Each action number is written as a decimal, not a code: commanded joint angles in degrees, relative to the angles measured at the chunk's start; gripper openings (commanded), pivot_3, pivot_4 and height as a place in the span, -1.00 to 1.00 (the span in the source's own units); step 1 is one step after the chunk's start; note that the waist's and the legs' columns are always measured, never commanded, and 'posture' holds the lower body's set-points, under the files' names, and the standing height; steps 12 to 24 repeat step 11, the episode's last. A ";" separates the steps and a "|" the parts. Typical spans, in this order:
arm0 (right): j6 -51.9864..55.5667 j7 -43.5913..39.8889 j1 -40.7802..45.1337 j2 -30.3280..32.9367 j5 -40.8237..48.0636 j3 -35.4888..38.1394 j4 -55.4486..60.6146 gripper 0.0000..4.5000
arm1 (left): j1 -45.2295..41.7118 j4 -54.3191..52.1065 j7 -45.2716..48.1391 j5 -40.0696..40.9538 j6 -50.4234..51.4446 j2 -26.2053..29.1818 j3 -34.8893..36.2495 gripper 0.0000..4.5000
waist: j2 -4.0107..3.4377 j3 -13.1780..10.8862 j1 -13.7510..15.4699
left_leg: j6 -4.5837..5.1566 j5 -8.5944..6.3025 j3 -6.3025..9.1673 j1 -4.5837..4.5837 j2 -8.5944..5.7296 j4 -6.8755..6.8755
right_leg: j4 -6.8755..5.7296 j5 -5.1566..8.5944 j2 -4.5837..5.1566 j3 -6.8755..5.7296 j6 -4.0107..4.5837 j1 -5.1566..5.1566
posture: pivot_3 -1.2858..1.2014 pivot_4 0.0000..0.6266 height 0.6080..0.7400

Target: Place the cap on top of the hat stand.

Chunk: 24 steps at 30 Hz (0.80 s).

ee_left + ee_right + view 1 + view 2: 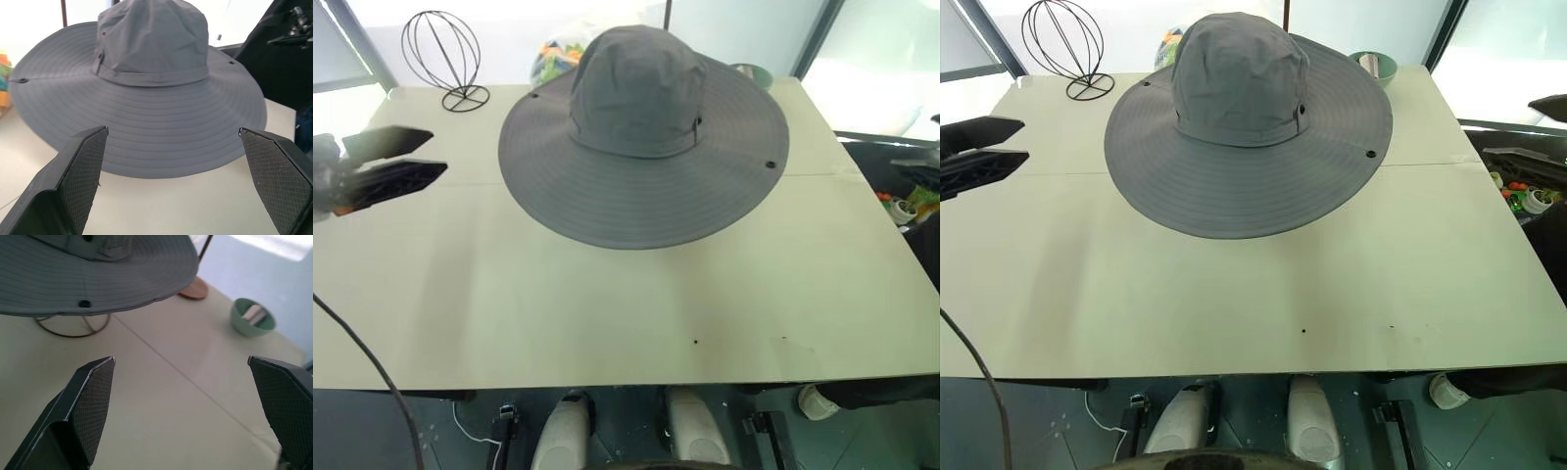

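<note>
The grey cap [641,137] sits raised above the pale table [607,304], its wide brim spread level and its crown up. Under the brim, in the right wrist view, the wire ring base of the hat stand [68,336] rests on the table; the rest of the stand is hidden by the cap [98,279]. My left gripper [435,152] is open, to the left of the cap and apart from the brim [146,137]. At the right edge my right gripper [1538,132] also stands open, clear of the brim, with bare table between its fingers [93,401].
A small round wire stand [442,54] stands at the table's far left corner. A green bowl [1374,67] and a brown round foot with a pole [193,290] are at the far edge behind the cap. Coloured clutter [1523,196] lies off the table's right side.
</note>
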<state>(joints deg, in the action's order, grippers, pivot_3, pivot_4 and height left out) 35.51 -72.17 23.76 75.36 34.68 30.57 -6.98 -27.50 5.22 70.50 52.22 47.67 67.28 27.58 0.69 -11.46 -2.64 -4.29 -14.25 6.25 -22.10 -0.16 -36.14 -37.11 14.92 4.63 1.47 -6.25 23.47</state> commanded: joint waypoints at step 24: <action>3.21 -7.90 24.34 -0.89 -1.69 -17.76 -15.13 0.98 | -6.23 2.46 1.25 -3.82 -2.60 1.94 0.09 1.00 | -0.12 -0.08 -0.12 | -0.01 0.00 -0.07 -0.33 -0.01 0.01 | 0.01 0.00 0.02 0.02 -0.07 0.34 | 0.03 -0.52 1.00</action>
